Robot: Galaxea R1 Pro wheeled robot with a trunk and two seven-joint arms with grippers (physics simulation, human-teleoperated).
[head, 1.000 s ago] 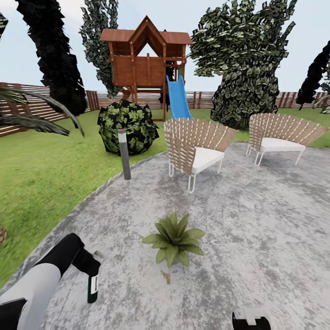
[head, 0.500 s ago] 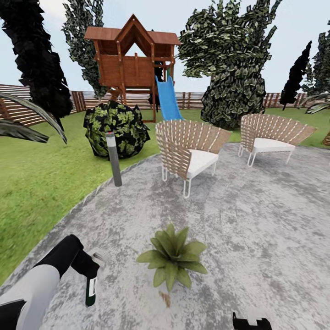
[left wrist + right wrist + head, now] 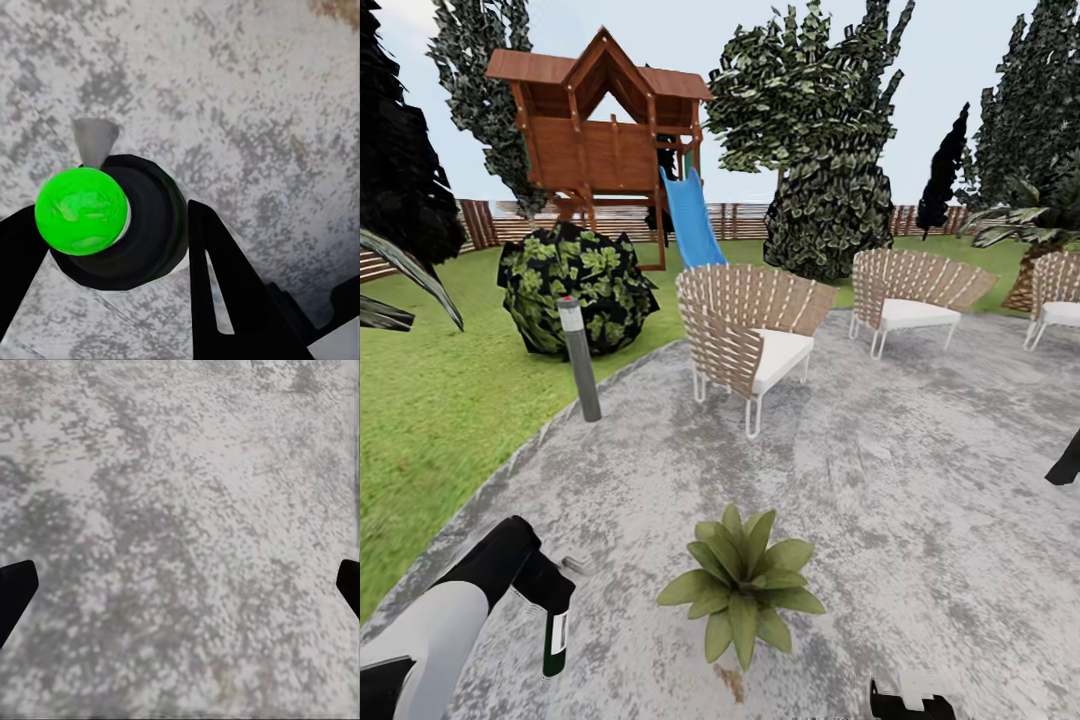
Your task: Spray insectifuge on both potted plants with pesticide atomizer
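Left gripper (image 3: pixel 550 600) is clenched on the atomizer (image 3: pixel 555 640), a dark bottle with a pale label hanging neck-up from the fingers over the patio (image 3: pixel 920 470). The left wrist view looks down on its bright green cap (image 3: pixel 81 211) and grey nozzle (image 3: pixel 95 136), black fingers (image 3: pixel 225 292) pressing either side. Right gripper (image 3: pixel 180 585) hangs released over bare paving, tips spread wide.

Largest first: the lawn (image 3: pixel 440 400) is flat rough green, the patio a round slab of mottled grey stone, blotchy and matt. Woven chairs (image 3: pixel 745 325) stand further back — slatted tan shells, white cushions, thin white legs. A grey bollard (image 3: pixel 579 358) stands at the patio's edge, a smooth cylinder. One plant (image 3: pixel 743 590) sits on the paving just beside the bottle: a low rosette of pointed, leathery green leaves, its pot hidden beneath them.

The step in hand looks like lining up for the spray. To do it well, I would turn the nozzle toward the rosette, bring it above the leaves — near, not touching — and sweep across the whole crown so outer tips get covered too. The second plant is not seen from this spot.
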